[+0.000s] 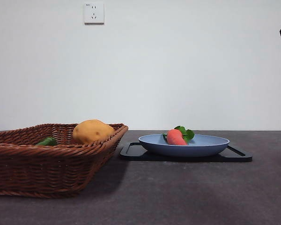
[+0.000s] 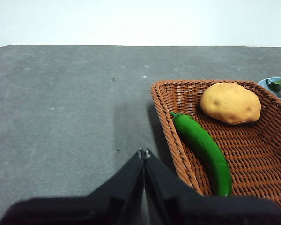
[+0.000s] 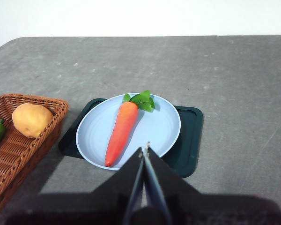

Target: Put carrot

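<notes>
An orange-red carrot (image 3: 121, 132) with green leaves lies lengthwise inside a pale blue plate (image 3: 164, 126), its leafy top near the plate's far rim and its tip close to the near rim. The plate sits on a dark rectangular tray (image 3: 189, 140) resting on a grey desk (image 3: 234, 79). Just beside the tray, towards the desk's left side, stands a brown wicker basket (image 1: 47, 164). Inside the basket are a yellow-brown potato (image 2: 230, 103) and a long green pepper (image 2: 203, 150), which lies along the basket's wall. The right gripper (image 3: 144, 149) hovers well short of the plate, its two black jaws pressed together and holding nothing. The left gripper (image 2: 143, 152) hangs over bare desk just outside the basket's wall, jaws likewise pressed together and empty. In the front view, a white wall socket (image 1: 94, 12) shows on the wall behind.
</notes>
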`<state>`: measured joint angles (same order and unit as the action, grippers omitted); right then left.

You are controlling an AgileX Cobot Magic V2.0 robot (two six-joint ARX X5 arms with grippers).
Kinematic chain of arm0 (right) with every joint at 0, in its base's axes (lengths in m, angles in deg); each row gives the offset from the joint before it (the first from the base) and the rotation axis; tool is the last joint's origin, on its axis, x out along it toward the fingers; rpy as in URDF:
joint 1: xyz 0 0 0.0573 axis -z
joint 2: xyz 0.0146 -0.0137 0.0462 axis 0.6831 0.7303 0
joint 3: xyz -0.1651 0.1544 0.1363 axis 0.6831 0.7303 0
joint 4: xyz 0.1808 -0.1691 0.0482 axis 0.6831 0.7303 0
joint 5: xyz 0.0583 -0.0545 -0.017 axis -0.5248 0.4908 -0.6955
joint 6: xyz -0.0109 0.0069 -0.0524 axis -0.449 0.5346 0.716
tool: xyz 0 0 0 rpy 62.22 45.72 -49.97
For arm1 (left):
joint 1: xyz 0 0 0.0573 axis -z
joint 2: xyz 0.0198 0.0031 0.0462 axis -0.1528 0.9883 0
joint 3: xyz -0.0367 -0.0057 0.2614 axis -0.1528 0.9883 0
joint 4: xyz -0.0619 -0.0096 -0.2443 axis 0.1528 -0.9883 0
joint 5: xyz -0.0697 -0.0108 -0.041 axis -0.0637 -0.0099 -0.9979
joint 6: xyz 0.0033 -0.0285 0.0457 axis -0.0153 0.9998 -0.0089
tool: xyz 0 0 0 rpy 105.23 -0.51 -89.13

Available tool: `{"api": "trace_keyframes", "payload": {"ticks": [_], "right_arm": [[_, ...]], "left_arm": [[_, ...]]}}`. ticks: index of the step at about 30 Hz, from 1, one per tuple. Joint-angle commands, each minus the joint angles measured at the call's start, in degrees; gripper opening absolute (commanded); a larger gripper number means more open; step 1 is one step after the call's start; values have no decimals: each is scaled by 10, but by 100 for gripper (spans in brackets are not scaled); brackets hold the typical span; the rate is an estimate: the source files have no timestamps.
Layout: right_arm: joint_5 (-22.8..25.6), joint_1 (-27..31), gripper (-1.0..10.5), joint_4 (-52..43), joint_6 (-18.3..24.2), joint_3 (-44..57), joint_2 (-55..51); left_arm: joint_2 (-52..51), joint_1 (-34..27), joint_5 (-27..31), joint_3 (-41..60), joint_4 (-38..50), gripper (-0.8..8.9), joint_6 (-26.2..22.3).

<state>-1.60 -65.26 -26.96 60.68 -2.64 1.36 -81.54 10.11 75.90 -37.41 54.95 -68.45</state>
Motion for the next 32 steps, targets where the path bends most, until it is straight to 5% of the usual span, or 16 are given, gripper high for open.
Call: {"api": "trace_keyframes", "payload": {"ticks": [1, 11, 16, 24, 32], "right_arm": [[2, -4, 11, -7, -6, -2, 2], [17, -4, 11, -8, 7, -2, -5], [91, 11, 11, 3, 16, -2, -97], [91, 78, 11, 1, 23, 6, -209], [-46, 176, 11, -2, 63, 126, -269]], "left_arm": [[-2, 2, 1, 6, 3, 8, 3], [-2, 2, 1, 6, 3, 8, 3], [-2, 2, 1, 6, 3, 8, 3], [-2, 2, 1, 6, 3, 8, 3], [-2, 2, 1, 6, 3, 8, 3]]}}
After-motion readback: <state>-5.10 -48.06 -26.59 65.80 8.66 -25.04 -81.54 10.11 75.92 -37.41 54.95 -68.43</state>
